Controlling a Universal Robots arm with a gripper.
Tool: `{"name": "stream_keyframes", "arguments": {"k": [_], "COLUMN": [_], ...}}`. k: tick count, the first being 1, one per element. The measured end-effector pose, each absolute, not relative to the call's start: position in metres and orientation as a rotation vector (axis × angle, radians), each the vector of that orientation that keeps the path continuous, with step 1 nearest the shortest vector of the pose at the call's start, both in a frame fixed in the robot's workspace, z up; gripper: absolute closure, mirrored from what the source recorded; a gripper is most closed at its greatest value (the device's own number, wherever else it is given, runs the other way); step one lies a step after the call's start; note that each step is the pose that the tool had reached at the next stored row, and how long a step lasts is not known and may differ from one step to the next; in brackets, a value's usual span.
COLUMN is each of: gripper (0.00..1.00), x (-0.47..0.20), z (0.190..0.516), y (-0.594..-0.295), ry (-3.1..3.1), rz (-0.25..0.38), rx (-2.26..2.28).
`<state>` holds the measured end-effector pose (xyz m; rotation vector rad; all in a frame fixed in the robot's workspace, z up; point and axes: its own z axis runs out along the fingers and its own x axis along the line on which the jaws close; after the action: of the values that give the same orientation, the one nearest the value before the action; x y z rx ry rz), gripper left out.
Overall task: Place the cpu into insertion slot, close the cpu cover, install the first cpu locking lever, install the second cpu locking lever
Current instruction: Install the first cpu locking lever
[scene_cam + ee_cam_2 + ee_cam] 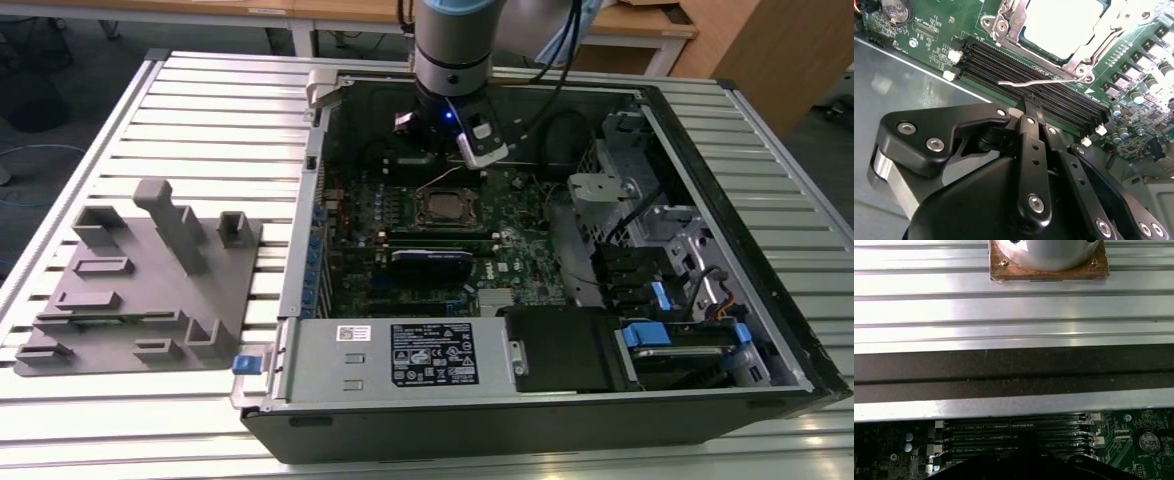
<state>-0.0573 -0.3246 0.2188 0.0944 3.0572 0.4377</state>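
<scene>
- Currently the small flat square cpu with its dull silver-grey top [1061, 22] lies in the square black, silver-rimmed insertion slot [424, 206]. The slot is in the middle of the green motherboard [929, 37], inside the open black computer case [304, 250] on the ribbed aluminium desk [200, 100].
- The thin silvery frame-shaped cpu cover [1081, 56] appears to lie down over the chip's edges.
- The black tool [1031, 102] has its fingers together, with nothing visible between them. Its tip is just beside a thin silvery wire locking lever [1039, 82].
- That lever reaches out over the long black memory slots [1004, 62] and looks unlatched.
- Risk: the wire is thin and round, so a closed tip pressing on it may slide off. The lever would then spring back and the cover could lift.
- Risk: a slip would send the tip down into the memory slots or the board's small parts, scraping them.
- Risk: if the push is not aimed sideways under its hook, the lever may ride past the catch and look seated while staying loose.
</scene>
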Motion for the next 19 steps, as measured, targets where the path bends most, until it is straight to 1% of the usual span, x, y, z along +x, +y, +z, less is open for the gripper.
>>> {"name": "stream_keyframes", "arguments": {"k": [19], "gripper": [0.90], "x": [-0.0574], "z": [0.2218], "y": [-0.3247], "ry": [3.057], "rz": [0.438], "rx": [0.094]}}
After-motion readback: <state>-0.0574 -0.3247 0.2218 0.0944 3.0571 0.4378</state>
